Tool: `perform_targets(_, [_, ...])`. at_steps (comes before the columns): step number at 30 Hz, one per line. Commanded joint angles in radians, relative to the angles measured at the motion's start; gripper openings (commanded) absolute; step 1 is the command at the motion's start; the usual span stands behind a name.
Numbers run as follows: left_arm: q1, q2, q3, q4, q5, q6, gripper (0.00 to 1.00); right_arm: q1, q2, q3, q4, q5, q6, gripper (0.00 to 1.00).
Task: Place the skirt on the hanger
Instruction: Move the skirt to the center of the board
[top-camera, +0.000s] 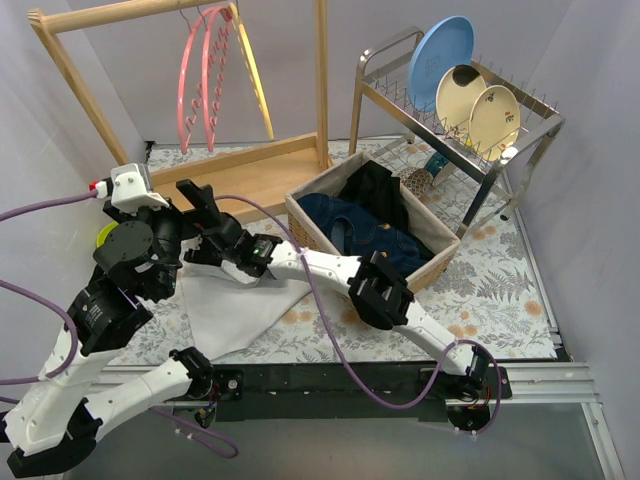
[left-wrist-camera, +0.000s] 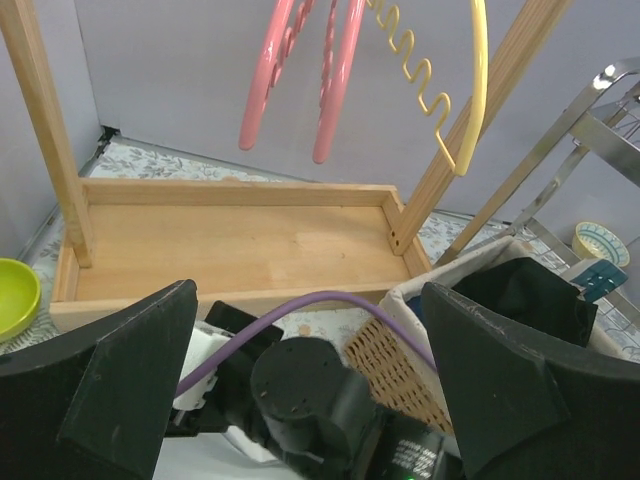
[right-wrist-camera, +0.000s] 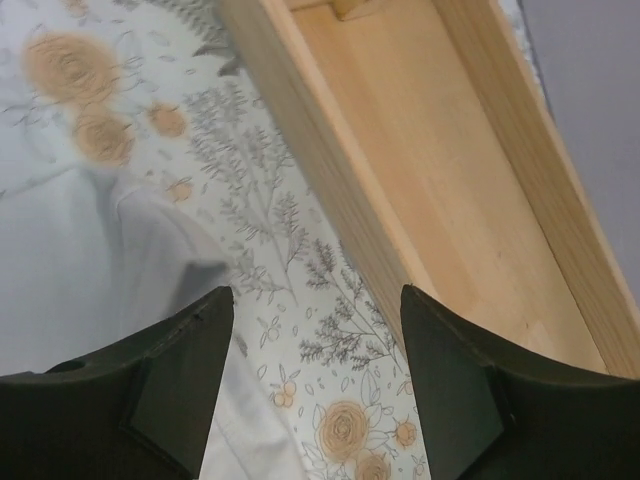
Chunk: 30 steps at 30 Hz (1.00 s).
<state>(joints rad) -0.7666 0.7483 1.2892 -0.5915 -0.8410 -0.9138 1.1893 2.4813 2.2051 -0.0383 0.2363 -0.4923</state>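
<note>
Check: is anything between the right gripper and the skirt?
Nothing visible. The right gripper is open over the edge of the skirt, with only tablecloth showing in its gap; the rack base lies off to one side.

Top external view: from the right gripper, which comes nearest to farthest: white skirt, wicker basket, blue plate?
1. White fabric skirt, lying right by the right gripper.
2. Wicker basket of dark clothes, farther right.
3. Round blue plate, in the far-right metal rack.
</note>
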Motion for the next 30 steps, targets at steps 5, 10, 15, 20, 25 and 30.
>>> perform_targets(5, [0.007,-0.056,-0.039,-0.059,0.062,-0.062,0.95,-0.051,-0.428,-0.286,-0.474,-0.636,-0.339,0.74])
perform_targets(10, [0.007,-0.082,-0.056,-0.079,0.108,-0.091,0.95,-0.066,-0.509,-0.498,-0.591,-0.629,-0.448,0.74])
perform_targets(15, [0.007,-0.096,-0.08,-0.102,0.126,-0.123,0.95,-0.085,-0.51,-0.594,-0.583,-0.523,-0.44,0.71])
perform_targets(20, [0.007,-0.118,-0.099,-0.119,0.129,-0.143,0.95,-0.134,-0.443,-0.559,-0.583,-0.454,-0.39,0.61])
perform_targets(25, [0.006,-0.119,-0.129,-0.111,0.14,-0.146,0.95,-0.161,-0.441,-0.578,-0.549,-0.417,-0.362,0.53])
perform_targets(30, [0.007,-0.058,-0.14,-0.074,0.163,-0.126,0.95,-0.181,-0.466,-0.581,-0.632,-0.509,-0.377,0.5])
